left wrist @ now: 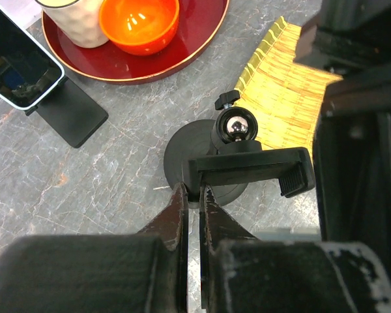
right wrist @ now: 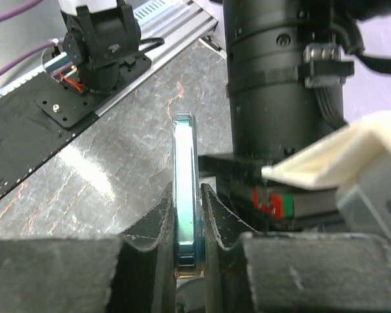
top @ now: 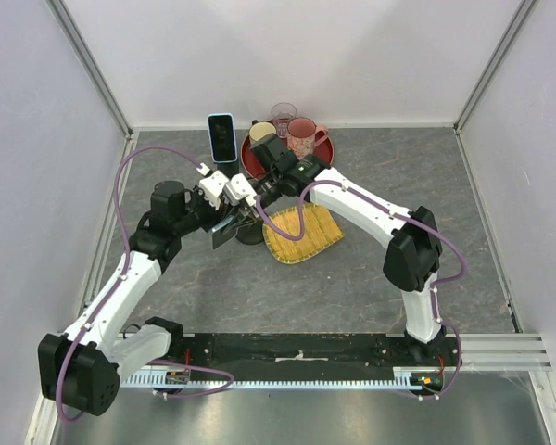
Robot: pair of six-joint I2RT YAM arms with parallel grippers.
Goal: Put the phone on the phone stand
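Right claw (right wrist: 187, 199): narrow, clamped on phone (right wrist: 184, 150), held edge-on and upright; grip plain only in right wrist view. Left claw (left wrist: 191, 195): shut, pinching left end of phone stand (left wrist: 247, 166) cradle; ball joint and round base above desk (left wrist: 85, 189) clear only in left wrist view. Top view alone: both arms meeting beside yellow mat (top: 303, 232); second phone (top: 221, 136) propped behind.

The right hand (right wrist: 187, 199) pinches a phone (right wrist: 184, 150) upright and edge-on between its fingers above the grey table (right wrist: 98, 182). The left arm's black wrist (right wrist: 280, 85) stands just beyond, to the right.
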